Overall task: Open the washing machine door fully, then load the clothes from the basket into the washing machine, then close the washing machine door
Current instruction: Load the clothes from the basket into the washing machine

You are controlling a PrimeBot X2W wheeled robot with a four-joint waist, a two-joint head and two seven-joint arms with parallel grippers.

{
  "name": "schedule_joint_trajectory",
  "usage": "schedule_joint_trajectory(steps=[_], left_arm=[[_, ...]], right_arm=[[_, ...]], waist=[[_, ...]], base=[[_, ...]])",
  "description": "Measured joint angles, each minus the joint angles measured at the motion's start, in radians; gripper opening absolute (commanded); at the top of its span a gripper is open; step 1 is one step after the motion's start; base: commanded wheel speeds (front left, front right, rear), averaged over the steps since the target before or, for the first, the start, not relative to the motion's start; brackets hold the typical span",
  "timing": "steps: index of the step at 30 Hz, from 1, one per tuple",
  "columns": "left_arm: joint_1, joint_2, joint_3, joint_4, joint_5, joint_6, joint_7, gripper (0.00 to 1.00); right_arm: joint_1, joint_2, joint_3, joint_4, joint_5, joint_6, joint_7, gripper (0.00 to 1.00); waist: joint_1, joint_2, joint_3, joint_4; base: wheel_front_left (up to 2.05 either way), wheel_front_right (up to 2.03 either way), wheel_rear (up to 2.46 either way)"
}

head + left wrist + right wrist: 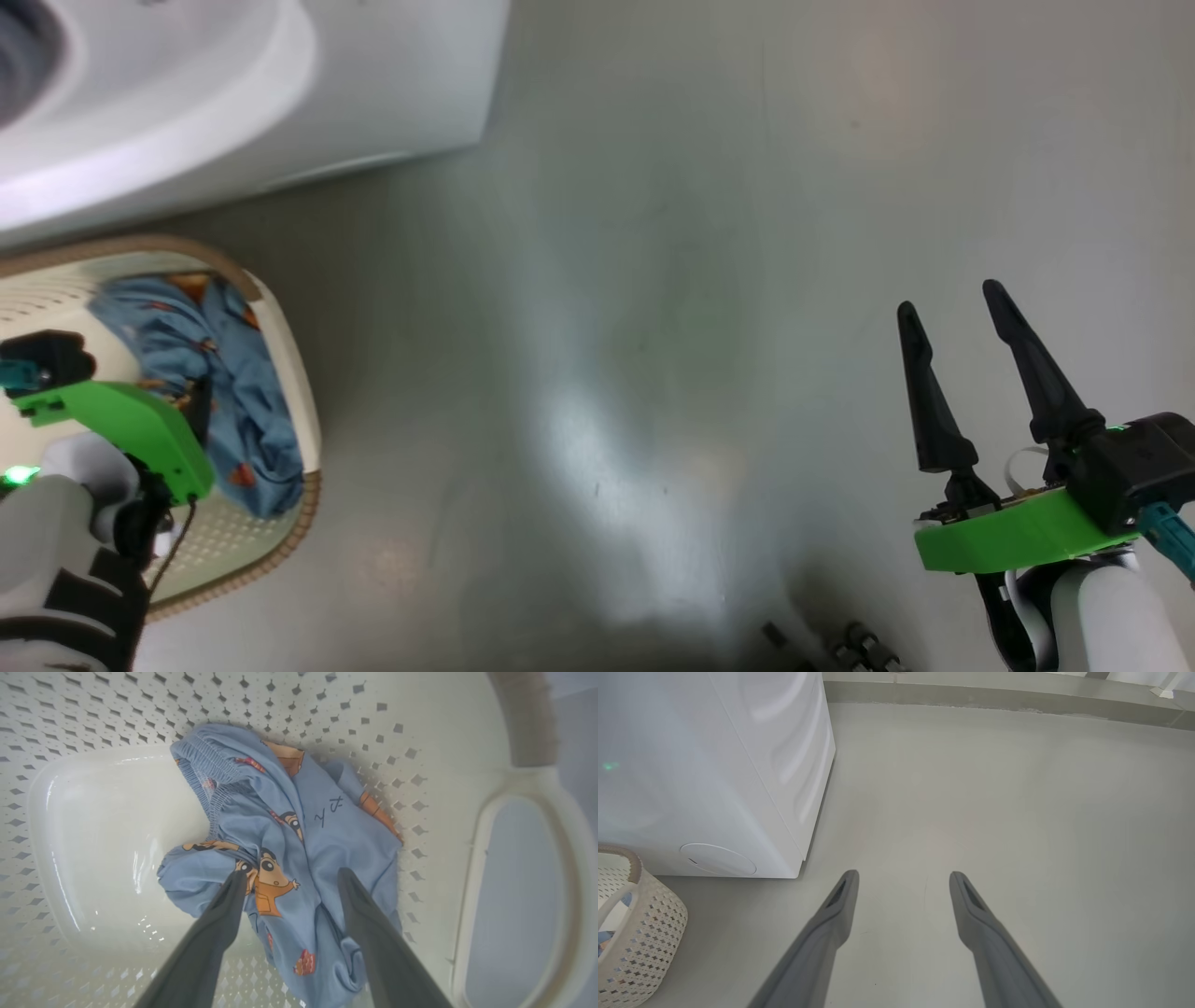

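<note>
The cream basket (295, 373) sits on the floor in front of the white washing machine (373, 75). In it lies a light blue piece of the clothes (233, 392) with orange cartoon figures. In the left wrist view my left gripper (289, 877) is open inside the basket (420, 718). Its fingertips are still above the crumpled blue cloth (322, 830), one on each side of a printed figure, and nothing is pinched. My right gripper (949, 299) stands open and empty over bare floor at the right. The washing machine door is partly in view at the top left of the head view.
In the right wrist view the machine's corner (803, 812) and the basket (654, 914) lie left of my right gripper (904, 876). Open grey floor (653, 327) stretches to a wall base (994, 700). Small dark parts (840, 644) show at the bottom edge of the head view.
</note>
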Motion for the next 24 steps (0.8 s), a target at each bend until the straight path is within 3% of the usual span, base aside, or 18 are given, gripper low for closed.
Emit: schedule_joint_trajectory(steps=[12, 24], left_arm=[[-0.072, 0.017, -0.051, 0.057, -0.026, 0.0, 0.0, 1.0], [-0.102, 0.003, -0.085, 0.11, -0.026, 0.011, -0.003, 1.0]], right_arm=[[-0.021, 0.0, -0.007, -0.019, 0.007, 0.0, -0.013, 1.0], [-0.008, 0.0, -0.021, -0.078, -0.012, 0.0, 0.011, 1.0]], waist=[[0.0, 0.0, 0.105, -0.043], [0.0, 0.0, 0.134, -0.028]], base=[[0.0, 0.0, 0.0], [0.0, 0.0, 0.0]])
